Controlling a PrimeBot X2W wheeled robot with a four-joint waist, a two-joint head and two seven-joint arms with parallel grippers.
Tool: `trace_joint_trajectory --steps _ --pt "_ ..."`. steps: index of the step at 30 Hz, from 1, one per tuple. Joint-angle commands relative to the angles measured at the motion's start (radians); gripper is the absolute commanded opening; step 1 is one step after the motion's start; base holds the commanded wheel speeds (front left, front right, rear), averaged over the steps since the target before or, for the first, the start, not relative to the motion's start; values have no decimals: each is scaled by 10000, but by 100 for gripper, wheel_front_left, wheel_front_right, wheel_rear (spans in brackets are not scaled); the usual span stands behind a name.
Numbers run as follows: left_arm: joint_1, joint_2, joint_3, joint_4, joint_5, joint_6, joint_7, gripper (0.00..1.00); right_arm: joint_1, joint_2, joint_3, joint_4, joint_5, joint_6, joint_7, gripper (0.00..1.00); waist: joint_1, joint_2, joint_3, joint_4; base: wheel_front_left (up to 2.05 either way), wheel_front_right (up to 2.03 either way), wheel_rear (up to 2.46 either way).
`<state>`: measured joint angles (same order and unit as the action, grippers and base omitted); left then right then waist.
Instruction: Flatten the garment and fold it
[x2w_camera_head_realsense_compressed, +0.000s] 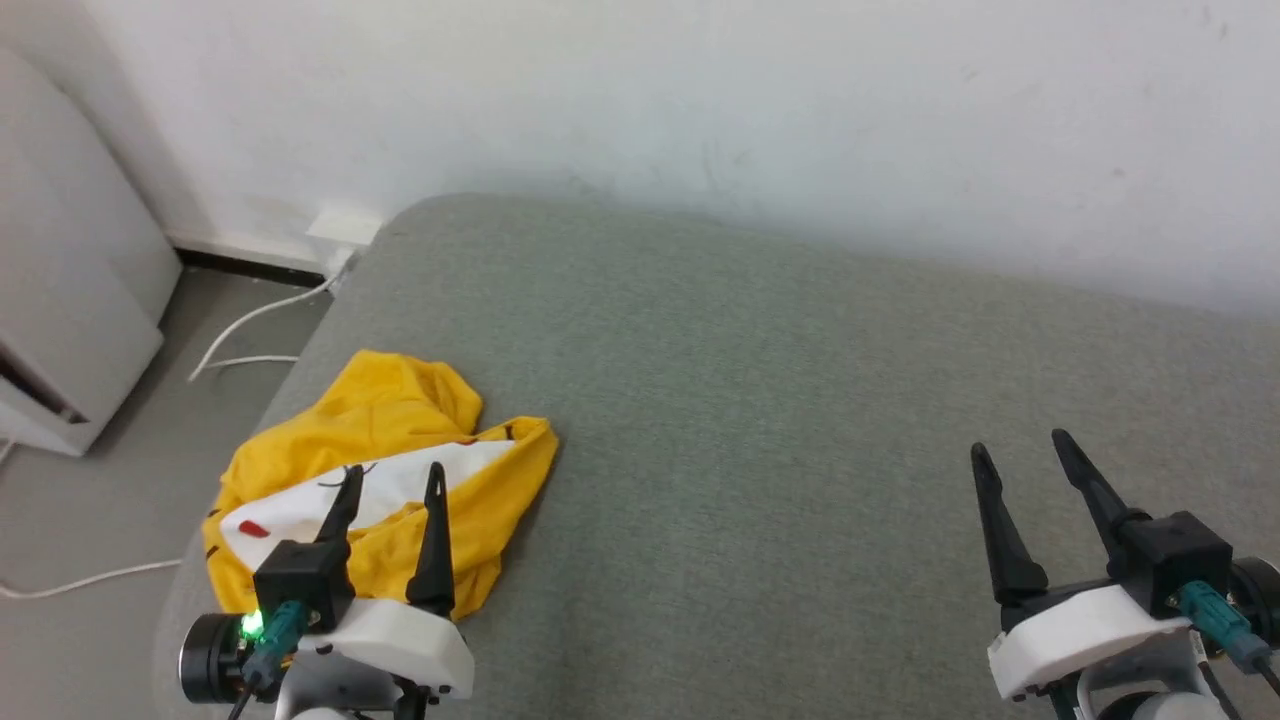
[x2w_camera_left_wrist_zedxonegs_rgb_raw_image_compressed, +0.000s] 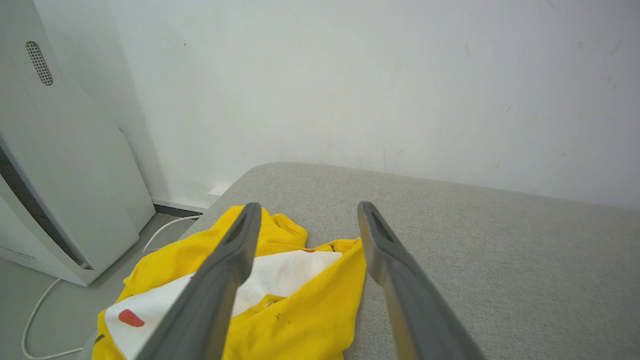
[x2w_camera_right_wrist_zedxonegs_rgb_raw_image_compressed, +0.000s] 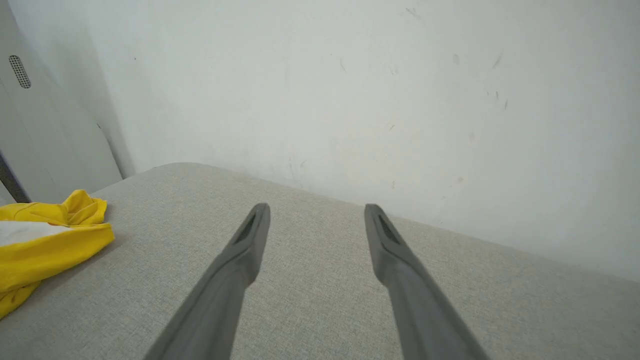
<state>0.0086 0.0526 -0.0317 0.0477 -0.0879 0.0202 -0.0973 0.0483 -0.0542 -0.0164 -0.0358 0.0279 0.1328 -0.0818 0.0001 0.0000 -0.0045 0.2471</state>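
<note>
Two end effectors sit nearest us, both released with fingers spread and empty: our left end effector (x2w_camera_head_realsense_compressed: 394, 468) hangs over the near part of the garment (x2w_camera_head_realsense_compressed: 400, 400), our right end effector (x2w_camera_head_realsense_compressed: 1018, 440) over bare grey cloth well apart from it. The garment lies crumpled at the left edge of the fabric-covered desk (x2w_camera_head_realsense_compressed: 750, 400), white print and a red dot showing. Farther back stands the white wall (x2w_camera_head_realsense_compressed: 700, 100).

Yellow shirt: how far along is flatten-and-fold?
Done: nothing; the garment lies crumpled at the left edge of the grey surface. In hand: the left gripper, open, points over it without gripping; the right gripper, open, sits over bare surface, apart from it. Left: grasp, spread flat, fold.
</note>
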Motion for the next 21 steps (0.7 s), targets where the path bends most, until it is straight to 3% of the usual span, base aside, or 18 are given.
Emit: trace_joint_trajectory --steps 1,21 --pt "-86 -10 -3 53 -123 90 -94 100 95 16 10 -84 29 -8 -80 100 -1 0 -7 313 -19 -19 -19" --pt "-325 -14 -585 344 -735 392 -507 100 147 22 72 -409 -119 -12 -248 100 -1 0 445 1121 -8 -8 -8"
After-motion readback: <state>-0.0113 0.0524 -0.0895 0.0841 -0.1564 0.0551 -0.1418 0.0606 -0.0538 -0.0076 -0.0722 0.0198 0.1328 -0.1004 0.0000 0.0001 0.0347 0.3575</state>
